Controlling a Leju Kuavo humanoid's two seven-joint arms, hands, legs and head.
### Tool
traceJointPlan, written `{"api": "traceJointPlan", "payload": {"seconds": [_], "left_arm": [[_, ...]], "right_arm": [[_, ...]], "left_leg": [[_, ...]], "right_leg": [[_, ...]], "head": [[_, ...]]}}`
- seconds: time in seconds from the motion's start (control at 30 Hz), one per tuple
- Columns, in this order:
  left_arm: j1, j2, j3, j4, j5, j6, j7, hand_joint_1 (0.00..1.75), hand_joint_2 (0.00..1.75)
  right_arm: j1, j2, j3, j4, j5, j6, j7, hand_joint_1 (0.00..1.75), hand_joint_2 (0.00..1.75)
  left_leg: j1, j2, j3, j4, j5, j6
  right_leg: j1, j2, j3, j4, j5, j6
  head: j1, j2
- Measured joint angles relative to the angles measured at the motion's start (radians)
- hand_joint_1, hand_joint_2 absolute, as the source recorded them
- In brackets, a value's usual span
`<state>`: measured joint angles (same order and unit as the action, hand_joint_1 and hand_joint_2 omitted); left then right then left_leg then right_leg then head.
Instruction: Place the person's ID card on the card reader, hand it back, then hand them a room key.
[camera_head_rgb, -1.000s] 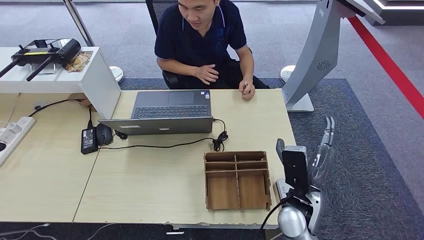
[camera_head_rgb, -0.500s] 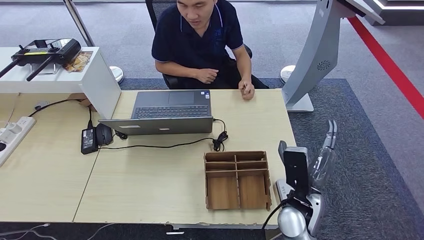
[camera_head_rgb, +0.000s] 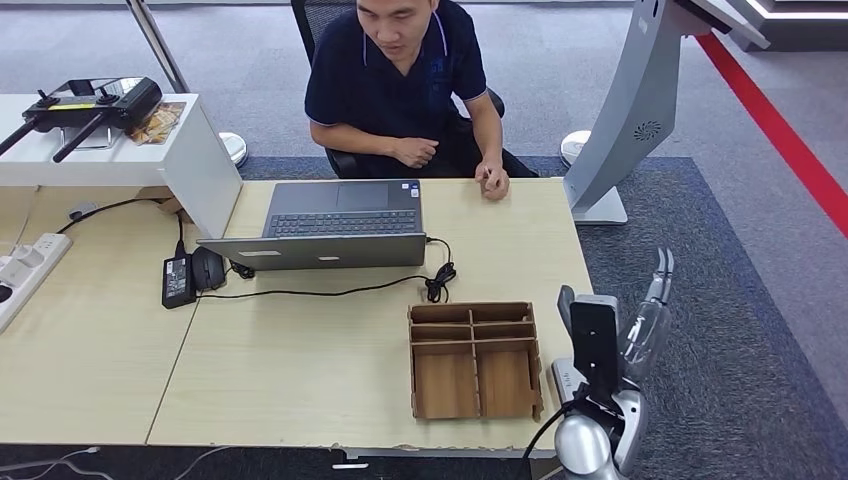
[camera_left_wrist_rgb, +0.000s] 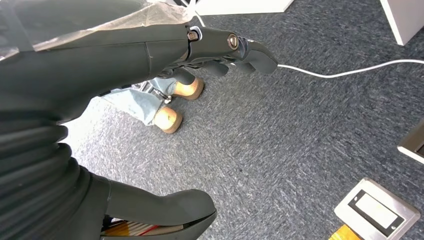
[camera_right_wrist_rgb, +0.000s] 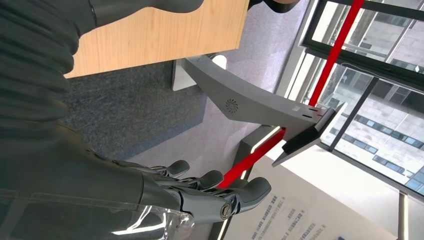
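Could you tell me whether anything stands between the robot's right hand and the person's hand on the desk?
Nothing visible does: bare desk lies between the right hand and the person's hand; the wooden tray sits aside.

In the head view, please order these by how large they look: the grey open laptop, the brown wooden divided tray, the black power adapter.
1. Grey open laptop, the largest.
2. Brown wooden divided tray, clearly smaller in area, though nearer the camera.
3. Black power adapter, by far the smallest.
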<state>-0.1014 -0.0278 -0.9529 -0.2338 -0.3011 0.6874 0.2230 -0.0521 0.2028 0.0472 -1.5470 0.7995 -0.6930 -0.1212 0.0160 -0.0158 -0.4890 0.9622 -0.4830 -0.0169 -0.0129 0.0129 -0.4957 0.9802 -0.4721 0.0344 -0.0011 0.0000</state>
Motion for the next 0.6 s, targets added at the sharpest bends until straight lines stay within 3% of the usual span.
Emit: {"api": "traceJointPlan", "payload": {"seconds": [0.6], "left_arm": [[0.0,0.0,0.0,0.0,0.006,0.0,0.001,0.0,1.75]], "right_arm": [[0.015,0.001,-0.015,0.021,-0.041,0.0,0.008,0.0,1.75]], "left_leg": [[0.0,0.0,0.0,0.0,0.0,0.0]], "right_leg": [[0.0,0.0,0.0,0.0,0.0,0.0]], "head": [[0.0,0.0]]}}
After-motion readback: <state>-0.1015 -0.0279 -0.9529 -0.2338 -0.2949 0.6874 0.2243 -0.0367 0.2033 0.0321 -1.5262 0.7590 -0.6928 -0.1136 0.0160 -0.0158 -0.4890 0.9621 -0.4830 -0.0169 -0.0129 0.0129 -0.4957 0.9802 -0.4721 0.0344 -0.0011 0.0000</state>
